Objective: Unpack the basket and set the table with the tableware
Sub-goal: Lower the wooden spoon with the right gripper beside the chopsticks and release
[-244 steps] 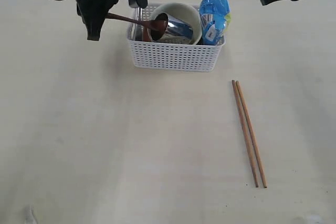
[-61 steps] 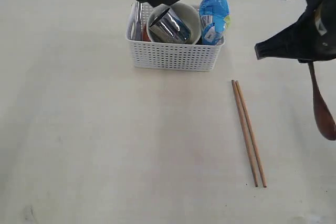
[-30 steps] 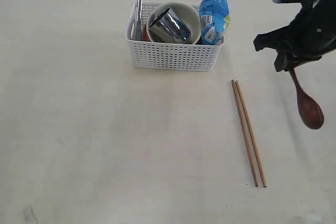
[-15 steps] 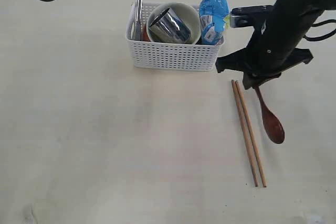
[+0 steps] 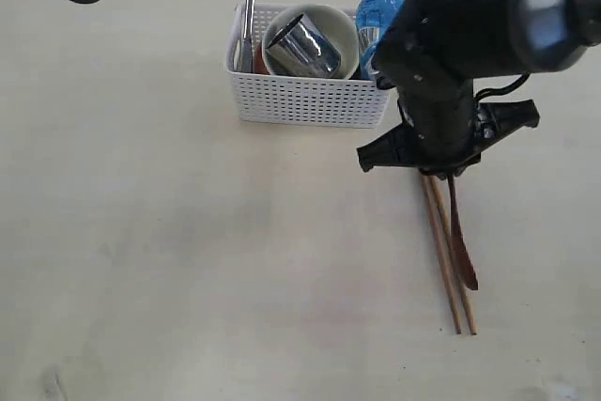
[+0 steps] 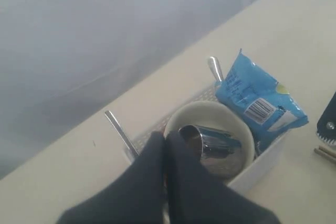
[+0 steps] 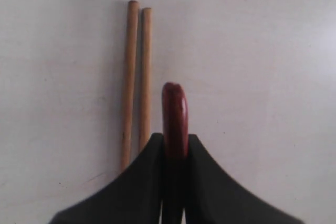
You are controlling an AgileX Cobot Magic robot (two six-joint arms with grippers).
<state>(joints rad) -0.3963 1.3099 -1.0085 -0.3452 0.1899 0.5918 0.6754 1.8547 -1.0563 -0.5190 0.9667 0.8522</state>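
Note:
My right gripper (image 5: 449, 174) (image 7: 175, 141) is shut on the handle of the red-brown spoon (image 5: 460, 246) (image 7: 174, 116). The spoon points down at the table (image 5: 188, 260) right beside the two wooden chopsticks (image 5: 449, 279) (image 7: 135, 77); whether it touches, I cannot tell. The white basket (image 5: 310, 100) (image 6: 265, 153) stands at the back. It holds the cream bowl (image 5: 333, 21) (image 6: 210, 114) with the steel mug (image 5: 305, 46) (image 6: 218, 148) lying in it, and an upright steel knife (image 5: 249, 7) (image 6: 119, 129). My left gripper (image 6: 166, 140) is shut and empty, above the basket's left end.
A blue snack bag (image 5: 383, 16) (image 6: 260, 103) stands in the basket's right end, with a second steel handle (image 6: 214, 69) behind it. My right arm (image 5: 460, 44) hides part of the bag. Bare tabletop lies left of and in front of the basket.
My right arm has swung left from the table's right side, carrying the spoon down beside the chopsticks. My left arm has drawn back from the basket toward the far left.

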